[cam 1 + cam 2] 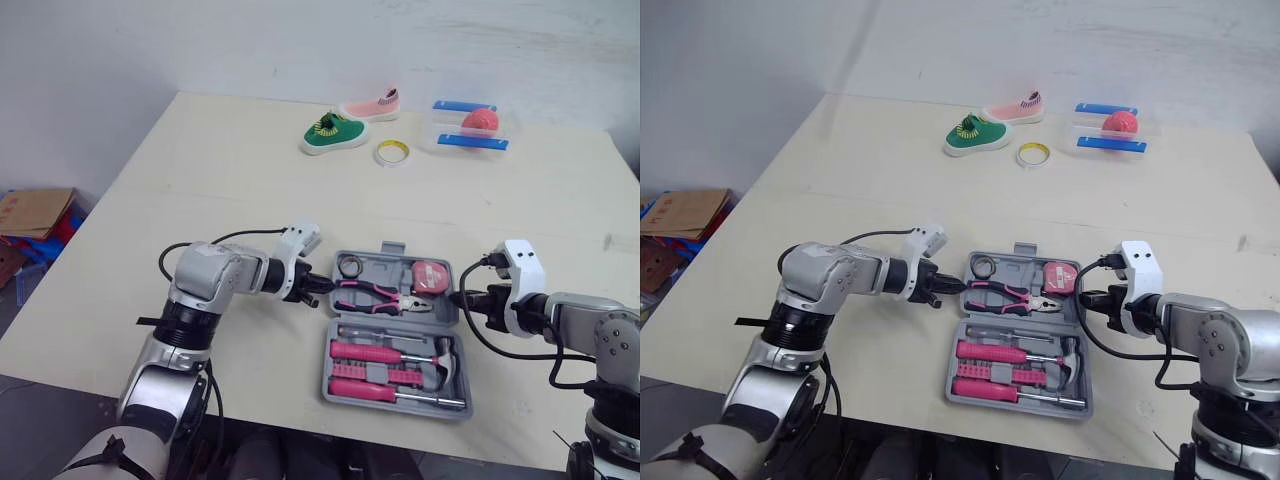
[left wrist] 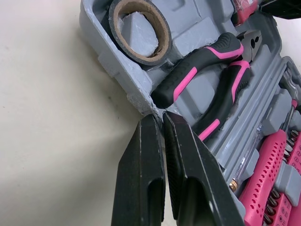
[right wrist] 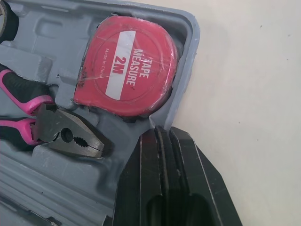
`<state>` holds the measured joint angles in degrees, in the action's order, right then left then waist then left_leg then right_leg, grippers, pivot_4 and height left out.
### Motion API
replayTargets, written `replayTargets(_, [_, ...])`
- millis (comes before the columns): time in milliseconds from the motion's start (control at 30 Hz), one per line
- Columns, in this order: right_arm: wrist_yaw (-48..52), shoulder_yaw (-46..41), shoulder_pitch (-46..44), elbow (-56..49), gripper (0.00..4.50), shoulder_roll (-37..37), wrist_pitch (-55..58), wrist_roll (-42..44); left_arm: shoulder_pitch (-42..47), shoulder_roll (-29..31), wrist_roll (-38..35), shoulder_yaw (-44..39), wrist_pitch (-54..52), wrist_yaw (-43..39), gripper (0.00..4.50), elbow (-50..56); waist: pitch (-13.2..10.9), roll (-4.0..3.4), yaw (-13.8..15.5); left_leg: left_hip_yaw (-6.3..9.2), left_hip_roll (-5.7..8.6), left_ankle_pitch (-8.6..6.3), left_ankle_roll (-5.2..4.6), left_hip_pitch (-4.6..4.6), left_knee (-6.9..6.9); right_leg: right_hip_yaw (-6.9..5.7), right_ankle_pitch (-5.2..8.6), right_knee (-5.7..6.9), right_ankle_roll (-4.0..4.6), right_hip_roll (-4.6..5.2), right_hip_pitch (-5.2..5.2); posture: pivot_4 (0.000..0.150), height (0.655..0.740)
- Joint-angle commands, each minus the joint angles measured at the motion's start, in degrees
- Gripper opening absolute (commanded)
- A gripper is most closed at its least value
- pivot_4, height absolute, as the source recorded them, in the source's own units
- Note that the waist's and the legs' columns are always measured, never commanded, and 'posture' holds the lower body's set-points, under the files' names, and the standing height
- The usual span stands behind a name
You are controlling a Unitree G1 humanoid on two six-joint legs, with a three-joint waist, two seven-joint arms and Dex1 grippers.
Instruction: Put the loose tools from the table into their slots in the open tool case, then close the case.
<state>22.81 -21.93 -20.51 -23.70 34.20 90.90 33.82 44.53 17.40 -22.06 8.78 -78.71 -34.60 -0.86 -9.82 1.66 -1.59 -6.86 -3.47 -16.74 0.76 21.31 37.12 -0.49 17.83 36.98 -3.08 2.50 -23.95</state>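
Two pairs of black fingers flank the open grey tool case (image 1: 385, 266) on the pale surface (image 1: 230, 170) I am watching. My left fingers (image 1: 320, 289), drawn together, sit at the case's left rim, beside the roll of tape (image 1: 350, 266) and pink pliers (image 1: 380, 295). My right fingers (image 3: 160, 134), pressed together, meet its right rim by the red tape measure (image 3: 128, 70). A pink-handled screwdriver (image 1: 365, 352) and a hammer (image 1: 445, 352) lie in its near half.

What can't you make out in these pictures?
- Right wrist view: right gripper covers the tool case rim beside the tape measure.
- Left wrist view: picture edge cuts off the pink handle.
- Head views: red object in the far clear box too small to identify.
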Motion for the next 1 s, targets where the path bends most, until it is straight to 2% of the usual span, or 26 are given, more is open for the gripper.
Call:
replayTargets(33, [0.2, -0.8, -0.3, -2.9, 0.02, -1.1, 0.3, 1.0, 0.6, -2.1, -1.7, -1.1, 1.7, 0.1, 0.0, 0.7, 0.0, 0.0, 0.0, 0.0, 0.0, 0.0, -0.01, 0.0, 0.0, 0.0, 0.0, 0.0, 0.0, 0.0, 0.0, 0.15, 0.7304])
replayTargets(133, [0.3, -1.5, -1.2, -3.6, 0.02, -2.3, -0.8, 1.4, 2.0, -3.6, -1.7, -2.4, 4.0, 0.6, 0.0, -0.7, 0.0, 0.0, 0.0, 0.01, 0.0, 0.01, 0.0, 0.01, 0.0, 0.0, -0.01, 0.0, -0.01, 0.0, 0.0, 0.15, 0.7304])
replayTargets(300, [2.6, 2.2, -0.8, -7.5, 0.02, -1.8, -16.5, -0.3, 4.8, -2.2, 2.2, -0.6, 24.0, -4.0, 0.0, -3.6, -0.4, -0.07, -0.1, -0.04, 0.01, 0.02, -0.02, 0.06, -0.02, 0.01, -0.04, 0.0, 0.0, -0.02, -0.07, 0.15, 0.7304])
replayTargets(400, [1.7, 2.4, 2.0, -8.3, 0.02, -3.2, -23.7, -2.1, 3.1, 0.6, 7.5, 2.7, 39.2, -7.4, 0.0, -4.8, -0.4, -0.11, -0.1, -0.06, -0.03, 0.15, 0.29, 0.06, -0.13, 0.01, -0.06, -0.03, 0.01, -0.1, -0.13, 0.15, 0.7304])
replayTargets(533, [3.3, 7.7, 13.9, -12.1, 0.02, -3.4, -40.1, -8.6, -3.7, 3.9, 10.3, 3.7, 52.3, -11.6, 0.0, -4.0, -0.4, -0.11, 0.1, -0.11, -0.13, 0.11, 0.49, 0.14, -0.33, 0.0, 0.14, -0.14, 0.0, -0.2, -0.25, 0.15, 0.7304])
replayTargets(633, [3.0, 11.2, 19.7, -10.6, 0.02, -4.5, -52.4, -14.5, -8.1, 4.7, 12.4, 3.6, 59.7, -11.3, 0.0, -3.8, -0.4, -0.07, 0.0, -0.31, -0.16, 0.02, 0.53, 0.31, -0.33, 0.07, 0.24, -0.15, -0.07, -0.19, -0.48, 0.15, 0.7304])
replayTargets(733, [3.4, 14.4, 24.1, -7.4, 0.02, -3.9, -66.6, -22.0, -11.0, 4.1, 12.4, 1.4, 62.5, -9.0, 0.0, -2.8, -0.4, -0.05, 0.0, -0.48, -0.15, -0.07, 0.4, 0.25, -0.14, 0.14, 0.23, -0.13, -0.09, -0.14, -0.45, 0.15, 0.7304])
replayTargets(967, [4.8, 14.2, 31.3, -1.4, 0.02, -4.4, -85.3, -26.8, -17.8, 5.0, 12.6, -2.8, 66.2, -5.3, 0.0, 2.6, -0.4, 0.03, -0.2, -0.56, -0.15, -0.27, -0.2, -0.28, -0.07, 0.36, 0.06, -0.09, -0.09, -0.18, 0.03, 0.15, 0.7304])
replayTargets(1000, [5.8, 14.1, 33.6, -1.2, 0.33, -3.7, -89.7, -27.7, -19.1, 5.4, 12.0, -3.9, 65.0, -4.9, 0.0, 4.0, -0.4, 0.03, -0.2, -0.53, -0.15, -0.26, -0.19, -0.3, -0.08, 0.35, 0.06, -0.07, -0.08, -0.19, 0.06, 0.15, 0.7304])
